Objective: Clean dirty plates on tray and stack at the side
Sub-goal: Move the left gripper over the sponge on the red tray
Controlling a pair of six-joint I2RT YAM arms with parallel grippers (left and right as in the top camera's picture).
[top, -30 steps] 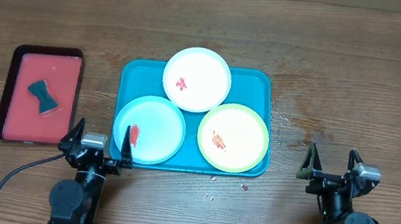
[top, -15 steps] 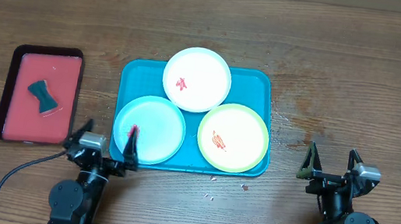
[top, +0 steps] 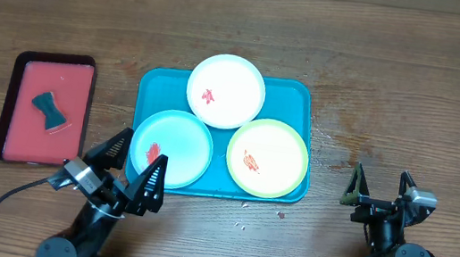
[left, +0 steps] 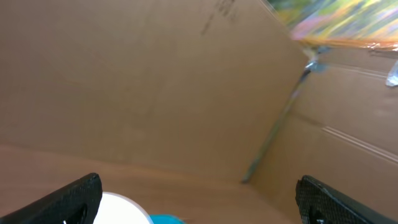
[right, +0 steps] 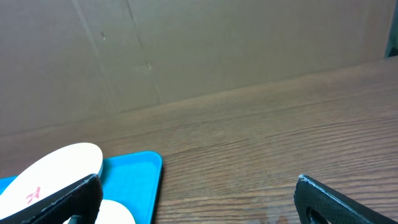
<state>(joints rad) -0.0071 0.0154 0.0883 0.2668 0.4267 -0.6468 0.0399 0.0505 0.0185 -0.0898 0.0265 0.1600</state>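
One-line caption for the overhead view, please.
Three red-smeared plates fill the turquoise tray; a sponge lies on the red tray; left fingers and right fingers open.

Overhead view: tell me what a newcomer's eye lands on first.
The turquoise tray in the centre stands out, holding three plates, each smeared red or orange: white plate at the far edge, light blue plate near-left, yellow-green plate near-right. To its left sits a red tray with a dark teal bow-shaped piece on it. The left gripper and right gripper stand open at the near edge.
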